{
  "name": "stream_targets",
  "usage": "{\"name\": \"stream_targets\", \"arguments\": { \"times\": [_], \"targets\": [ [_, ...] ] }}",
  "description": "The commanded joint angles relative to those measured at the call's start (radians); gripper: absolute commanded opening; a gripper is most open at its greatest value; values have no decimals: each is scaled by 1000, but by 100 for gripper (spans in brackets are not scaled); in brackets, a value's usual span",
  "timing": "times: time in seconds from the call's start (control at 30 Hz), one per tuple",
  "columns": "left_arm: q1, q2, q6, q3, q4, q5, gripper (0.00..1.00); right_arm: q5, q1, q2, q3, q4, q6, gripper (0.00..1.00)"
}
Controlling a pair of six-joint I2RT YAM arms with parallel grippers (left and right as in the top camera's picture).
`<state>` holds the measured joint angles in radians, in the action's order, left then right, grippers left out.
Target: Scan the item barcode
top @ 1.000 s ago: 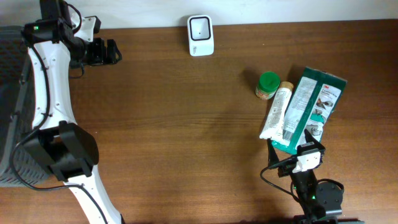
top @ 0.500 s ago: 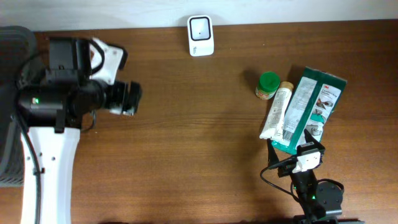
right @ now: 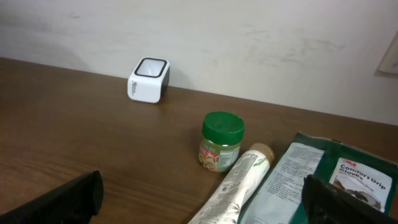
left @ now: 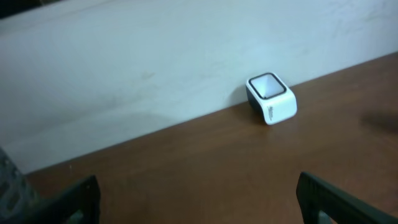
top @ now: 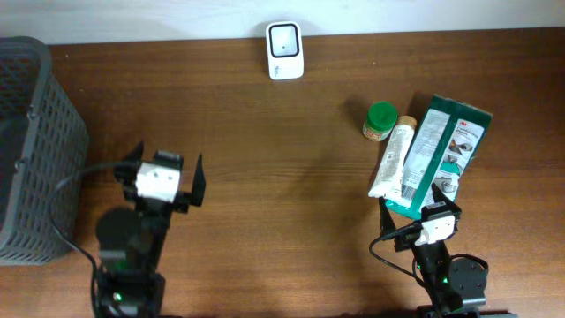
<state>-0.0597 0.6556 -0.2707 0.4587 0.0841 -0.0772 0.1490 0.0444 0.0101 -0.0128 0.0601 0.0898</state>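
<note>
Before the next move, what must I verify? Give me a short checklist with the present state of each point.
1. Left end effector open, empty: ok.
2. Right end effector open, empty: ok.
3. Scanner unobstructed: ok.
4. Jar, tube and packet all in view: ok.
5. Tube apart from the packet: not ok, it lies against it.
6. Barcode facing up on any item: cannot tell.
</note>
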Motion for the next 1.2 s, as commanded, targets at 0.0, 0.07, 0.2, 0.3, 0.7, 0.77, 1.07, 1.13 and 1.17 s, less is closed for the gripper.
{"name": "stream_targets", "arguments": {
  "times": [0.0, 0.07, 0.2, 0.3, 0.7, 0.77, 1.07, 1.13, 1.17],
  "targets": [
    [26, -151, -19, -169, 64, 4, 98, 9, 1, -7, 7, 4, 3, 98],
    [50, -243, -20, -274, 122, 3, 98, 9, 1, -6, 7, 4, 3, 98],
    [61, -388, -94, -397, 147, 3, 98, 9, 1, -7, 7, 4, 3, 98],
    [61, -456, -192, -439, 145, 3, 98, 9, 1, -7, 7, 4, 3, 98],
    [82, -651, -217, -451, -161, 4, 98, 9, 1, -7, 7, 4, 3, 98],
    [82, -651, -217, -451, -160, 3, 98, 9, 1, -7, 7, 4, 3, 98],
    [82, -650, -217, -450, -160, 3, 98, 9, 1, -6, 7, 4, 3, 98],
    [82, -650, -217, -450, -161, 3, 98, 9, 1, -7, 7, 4, 3, 98],
    [82, -650, -217, -450, -161, 4, 98, 9, 1, -6, 7, 4, 3, 98]
  ]
}}
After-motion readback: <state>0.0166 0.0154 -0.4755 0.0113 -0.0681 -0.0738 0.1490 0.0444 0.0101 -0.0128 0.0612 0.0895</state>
